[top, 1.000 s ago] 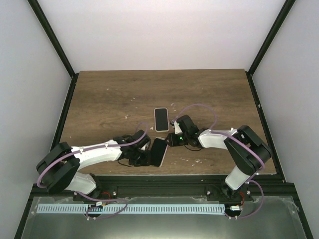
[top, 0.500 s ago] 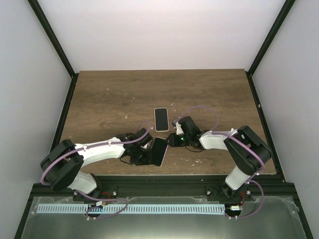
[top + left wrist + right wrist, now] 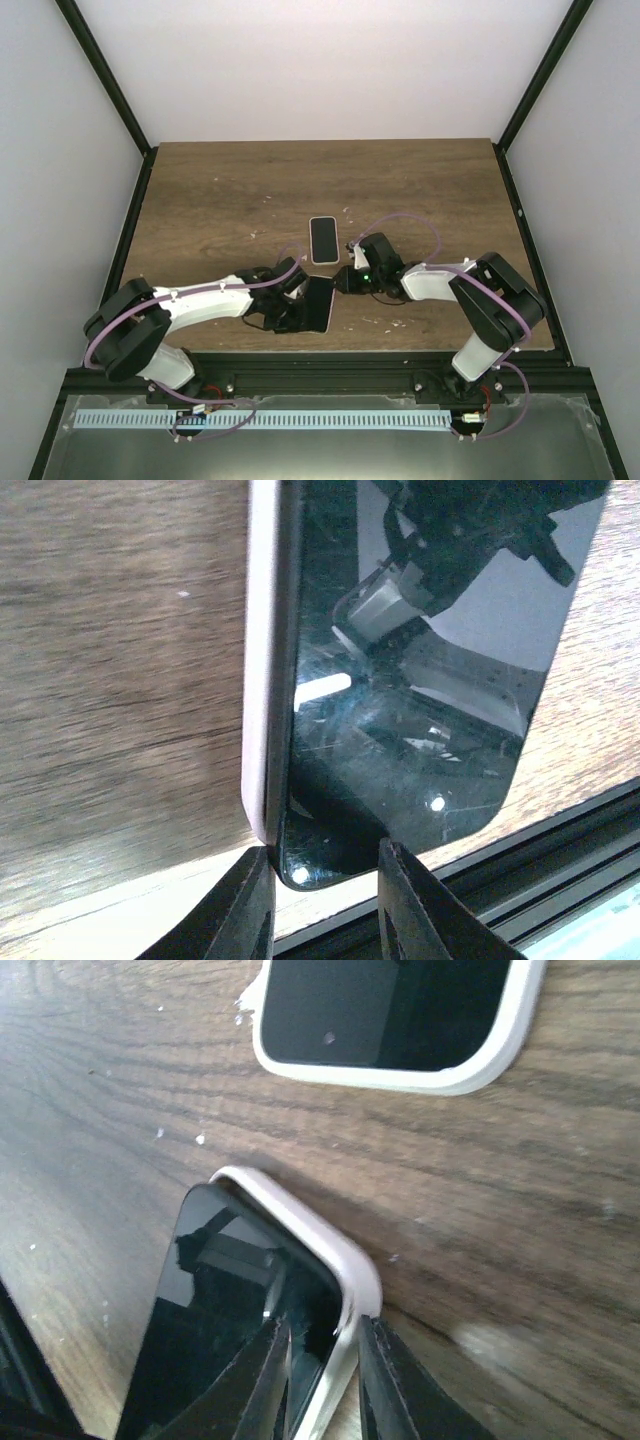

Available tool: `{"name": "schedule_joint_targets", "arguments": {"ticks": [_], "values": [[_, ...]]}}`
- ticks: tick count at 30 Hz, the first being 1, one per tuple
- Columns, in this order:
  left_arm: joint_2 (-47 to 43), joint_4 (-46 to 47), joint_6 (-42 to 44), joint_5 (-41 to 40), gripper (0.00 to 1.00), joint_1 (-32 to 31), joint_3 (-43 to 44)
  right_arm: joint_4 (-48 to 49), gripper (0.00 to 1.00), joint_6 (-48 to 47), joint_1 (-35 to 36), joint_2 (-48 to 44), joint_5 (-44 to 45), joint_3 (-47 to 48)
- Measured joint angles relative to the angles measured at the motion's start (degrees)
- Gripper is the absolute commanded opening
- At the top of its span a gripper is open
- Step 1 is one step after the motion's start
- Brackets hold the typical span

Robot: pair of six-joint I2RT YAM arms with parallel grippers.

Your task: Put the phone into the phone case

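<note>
The phone (image 3: 317, 303), glossy black, lies near the table's front edge between both arms. A cream phone case (image 3: 264, 680) runs along its one long side, and the phone's near corner (image 3: 310, 865) pokes out past the case's end. My left gripper (image 3: 322, 865) straddles that corner, one finger on each side. In the right wrist view the case rim (image 3: 310, 1225) wraps the phone's (image 3: 220, 1310) far corner. My right gripper (image 3: 322, 1335) pinches there, one finger on the glass and the other outside the rim.
A second cream-rimmed slab with a black face (image 3: 323, 240) lies flat just beyond the phone, also seen as the slab (image 3: 390, 1020) in the right wrist view. The black frame rail (image 3: 330, 362) runs close along the table's front edge.
The left arm has shifted the phone's near end slightly right, so the phone lies straighter. The right gripper's jaws have narrowed on the case rim.
</note>
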Motion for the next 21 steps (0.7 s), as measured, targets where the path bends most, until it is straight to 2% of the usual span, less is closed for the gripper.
{"name": "schedule_joint_targets", "arguments": {"ticks": [7,11,17,21], "values": [[2.51,4.7,-0.83,2.05,0.33,-0.37,1.53,1.7,0.19,1.95,0.22,0.09,-3.37,-0.28],[2.64,5.16,-1.09,1.88,0.4,-0.37,1.81,1.29,0.17,1.95,0.22,0.09,-3.28,-0.26],[-1.2,5.09,-0.63,-0.26,0.44,0.22,1.86,-2.67,0.19,2.05,0.48,-0.9,-2.19,0.02],[-4.13,5.35,0.7,-0.59,0.44,3.61,1.86,-4.33,0.22,3.23,0.59,-3.08,-1.79,-0.02]]}}
